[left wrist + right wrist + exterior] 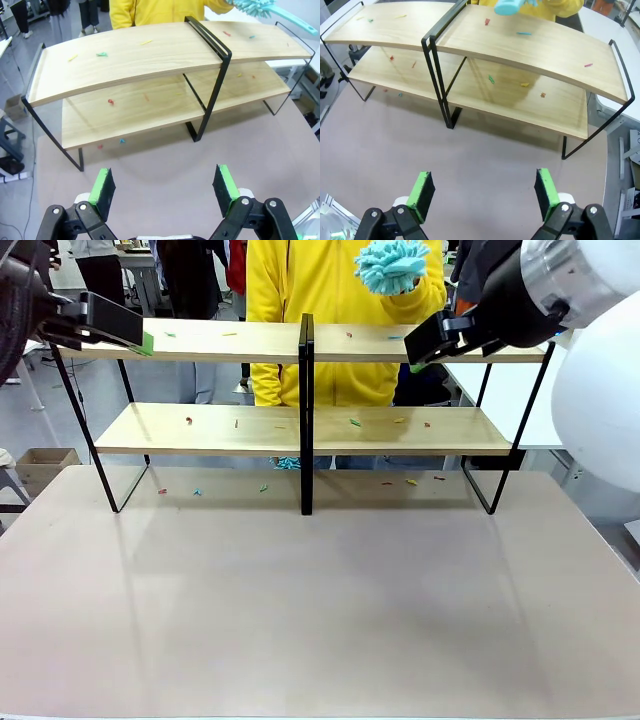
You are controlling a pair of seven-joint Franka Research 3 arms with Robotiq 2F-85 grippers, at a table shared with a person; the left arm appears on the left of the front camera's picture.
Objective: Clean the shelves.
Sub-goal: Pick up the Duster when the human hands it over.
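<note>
The shelves [300,430] stand at the table's far side, a two-tier rack of light wooden boards in a thin black frame with a central upright [306,410]. The same shelves [165,55] [530,45] show from both wrists. Small coloured scraps lie on both boards and on the table under them. A person in a yellow top holds a teal duster [392,265] above the top board's right half; the duster [257,7] [507,6] sits at the top edge of each wrist view. My left gripper [110,325] [165,185] and right gripper [435,340] [482,190] hover high, open and empty.
The beige table [320,600] stretches bare in front of the rack. A cardboard box [45,465] sits on the floor at the left. A white table [505,400] stands behind the rack on the right. Other people stand farther back.
</note>
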